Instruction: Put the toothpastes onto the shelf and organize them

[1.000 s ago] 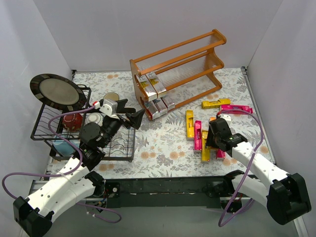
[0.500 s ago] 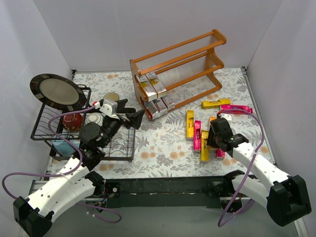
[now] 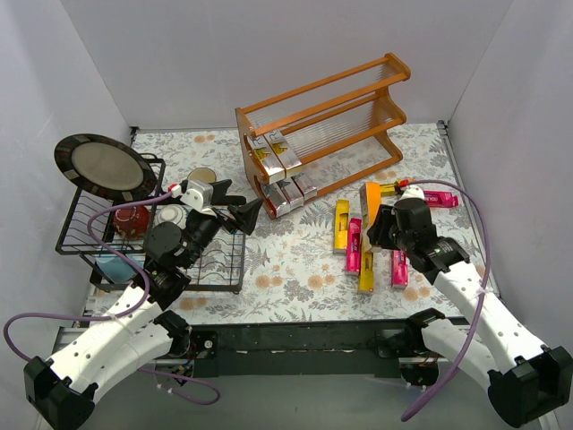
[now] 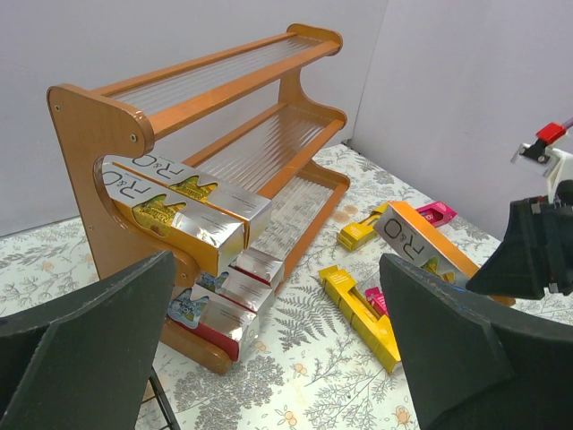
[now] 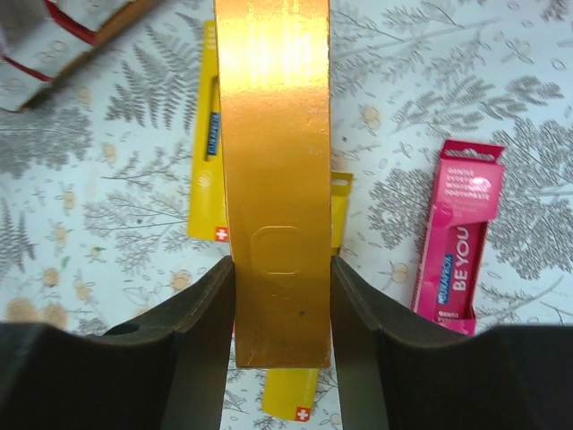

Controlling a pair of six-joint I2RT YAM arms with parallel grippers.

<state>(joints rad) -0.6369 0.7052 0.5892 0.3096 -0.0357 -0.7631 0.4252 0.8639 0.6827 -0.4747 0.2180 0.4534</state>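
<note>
Gold carton [image 5: 273,179] is clamped in my right end effector [image 5: 280,278]; several toothpastes [image 3: 279,154] fill the shelf [image 4: 85,170], more lie on the surface [image 3: 295,260].

L gripper [image 4: 276,305] fingers [image 4: 85,349] spread wide in fgnd, framing the orange wooden shelf [image 4: 224,98]: two silver R.O cartons [image 4: 183,202] on mid tier at near end, more silver cartons [image 4: 224,296] on bottom tier. On floral table [image 4: 295,385] to the R lie yellow cartons [image 4: 363,309], w/ another yellow carton [image 4: 358,235] and a magenta carton [image 4: 436,213] farther back. A gold-edged carton [image 4: 416,244] hangs tilted above them, its R end at the black R gripper [image 4: 501,269].
</note>
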